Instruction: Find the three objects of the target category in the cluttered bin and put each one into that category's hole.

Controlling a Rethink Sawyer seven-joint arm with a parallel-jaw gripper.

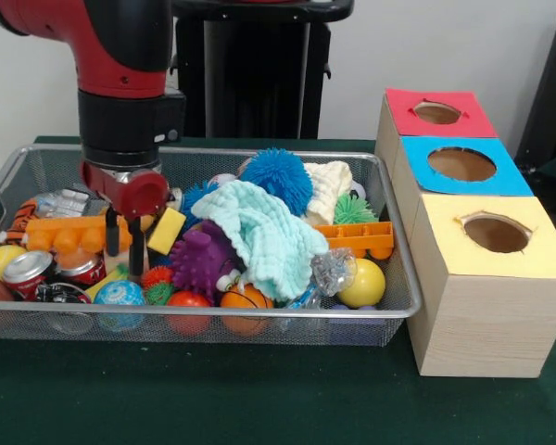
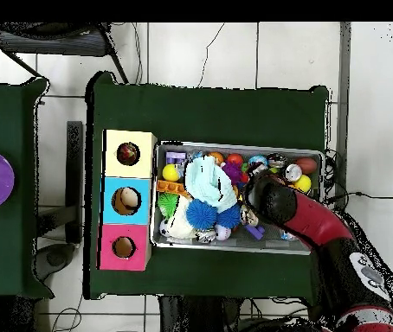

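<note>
Hiding toys beneath it, the arm (image 1: 120,56) hangs upright; gripper (image 1: 124,248) fingers slightly spread over the cluttered bin (image 1: 259,326)'s left end.

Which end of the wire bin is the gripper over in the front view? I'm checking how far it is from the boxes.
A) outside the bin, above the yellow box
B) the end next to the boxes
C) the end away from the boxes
C: the gripper hangs among the toys at the end of the cluttered bin opposite the three boxes, fingers apart with nothing between them.
</note>
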